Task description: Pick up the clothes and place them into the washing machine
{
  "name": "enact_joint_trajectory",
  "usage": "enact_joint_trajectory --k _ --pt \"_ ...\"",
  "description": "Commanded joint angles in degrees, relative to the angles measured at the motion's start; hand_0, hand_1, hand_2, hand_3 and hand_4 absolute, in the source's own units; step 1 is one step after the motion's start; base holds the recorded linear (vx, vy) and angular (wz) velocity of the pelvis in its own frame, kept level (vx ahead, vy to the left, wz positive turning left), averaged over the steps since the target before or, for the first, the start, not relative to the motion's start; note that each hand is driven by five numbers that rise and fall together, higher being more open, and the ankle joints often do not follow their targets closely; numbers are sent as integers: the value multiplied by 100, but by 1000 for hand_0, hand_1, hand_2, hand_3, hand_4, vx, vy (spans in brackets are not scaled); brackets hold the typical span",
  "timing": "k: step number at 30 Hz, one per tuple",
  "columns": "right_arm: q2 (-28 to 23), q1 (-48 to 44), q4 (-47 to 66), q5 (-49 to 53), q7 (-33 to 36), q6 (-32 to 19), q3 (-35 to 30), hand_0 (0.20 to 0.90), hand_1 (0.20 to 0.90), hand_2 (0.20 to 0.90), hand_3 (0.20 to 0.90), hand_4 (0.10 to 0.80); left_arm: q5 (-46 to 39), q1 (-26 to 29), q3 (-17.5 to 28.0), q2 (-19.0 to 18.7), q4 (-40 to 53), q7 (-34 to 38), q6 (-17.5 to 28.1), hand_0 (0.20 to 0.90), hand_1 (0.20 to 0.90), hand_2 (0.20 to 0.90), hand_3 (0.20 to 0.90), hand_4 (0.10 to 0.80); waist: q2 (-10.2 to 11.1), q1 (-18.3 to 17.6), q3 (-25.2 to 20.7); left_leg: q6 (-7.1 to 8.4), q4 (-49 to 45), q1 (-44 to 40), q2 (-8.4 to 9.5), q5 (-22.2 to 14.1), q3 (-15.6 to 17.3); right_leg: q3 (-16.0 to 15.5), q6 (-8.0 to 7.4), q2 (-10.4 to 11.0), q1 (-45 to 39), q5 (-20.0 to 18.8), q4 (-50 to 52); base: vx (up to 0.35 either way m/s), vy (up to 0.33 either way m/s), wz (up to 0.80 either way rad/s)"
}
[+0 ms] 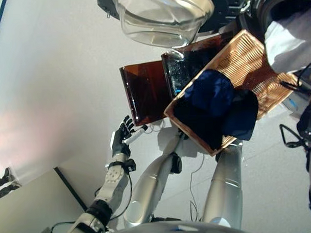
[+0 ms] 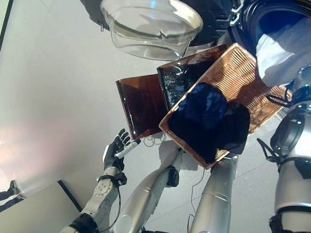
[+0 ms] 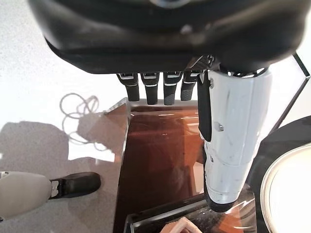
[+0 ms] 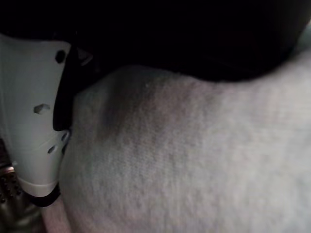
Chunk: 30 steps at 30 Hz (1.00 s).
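The left robot hand point(image 1: 121, 138) hangs free above the pale floor point(image 1: 47, 84), beside a dark brown glossy panel point(image 1: 144, 91). Its fingers point(image 3: 151, 90) are straight and a little spread, and it holds nothing. The thumb carries a white cover.

A woven wicker basket point(image 1: 245, 57) stands tilted near the middle of the head views. Dark blue clothes point(image 1: 216, 106) lie in it and hang over its lower rim. A second dark glossy panel point(image 2: 182, 77) stands just behind the basket.

At the upper right, the round opening of the washing machine point(image 2: 267, 13) shows, and a white garment point(image 1: 291, 40) is at this opening, partly inside. The machine's door, with its clear glass bowl point(image 1: 162, 16), stands open at the top of the views.

The right robot hand point(image 4: 34, 126) is pressed against the white garment, which fills nearly its whole wrist view. Only the white-covered thumb shows there, so I cannot tell whether the fingers are curled on the cloth.

A thin white cable point(image 3: 77, 107) loops on the floor. No writing or label can be read anywhere.
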State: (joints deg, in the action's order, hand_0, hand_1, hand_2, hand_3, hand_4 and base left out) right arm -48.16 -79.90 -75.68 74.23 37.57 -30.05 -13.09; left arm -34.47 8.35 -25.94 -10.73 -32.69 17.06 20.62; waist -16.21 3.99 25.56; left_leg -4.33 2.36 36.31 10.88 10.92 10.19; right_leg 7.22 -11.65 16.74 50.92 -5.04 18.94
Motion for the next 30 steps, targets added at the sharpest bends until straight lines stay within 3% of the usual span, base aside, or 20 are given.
enact_joint_trajectory --k 1,12,15,24,30 --pt "-1385 -1012 865 -351 -83 -888 1309 200 200 200 200 300 -38 -196 143 -229 534 236 420 900 900 900 900 800 -582 -180 229 640 -732 262 -643 -560 90 -50 594 -245 -74 377 134 45 -14 1" --pt "-1671 -1681 933 -463 109 -1017 1927 200 200 200 200 300 -25 -288 203 -270 626 302 477 900 900 900 900 800 -570 -151 133 647 -561 376 -616 -486 122 73 617 -311 222 443 250 34 -6 -2" --pt "-1744 -1723 777 -617 178 -847 2072 200 200 200 200 300 -4 -292 194 -297 705 320 496 900 900 900 900 800 -567 -137 145 649 -508 402 -618 -447 131 103 623 -323 297 456 285 2 0 1" --pt "-1627 -1798 642 -877 193 -595 2304 200 200 200 200 300 6 -351 288 -351 984 343 538 900 900 900 900 800 -652 -89 245 642 -559 667 -594 -433 201 215 639 -395 668 454 453 -10 -3 -1" --pt "-1482 -1824 722 -906 196 -576 2351 200 200 200 200 300 -35 -332 306 -361 982 365 567 900 900 900 900 800 -625 -42 298 680 -642 1017 -673 -393 316 318 668 -479 1104 509 661 -23 -42 9"
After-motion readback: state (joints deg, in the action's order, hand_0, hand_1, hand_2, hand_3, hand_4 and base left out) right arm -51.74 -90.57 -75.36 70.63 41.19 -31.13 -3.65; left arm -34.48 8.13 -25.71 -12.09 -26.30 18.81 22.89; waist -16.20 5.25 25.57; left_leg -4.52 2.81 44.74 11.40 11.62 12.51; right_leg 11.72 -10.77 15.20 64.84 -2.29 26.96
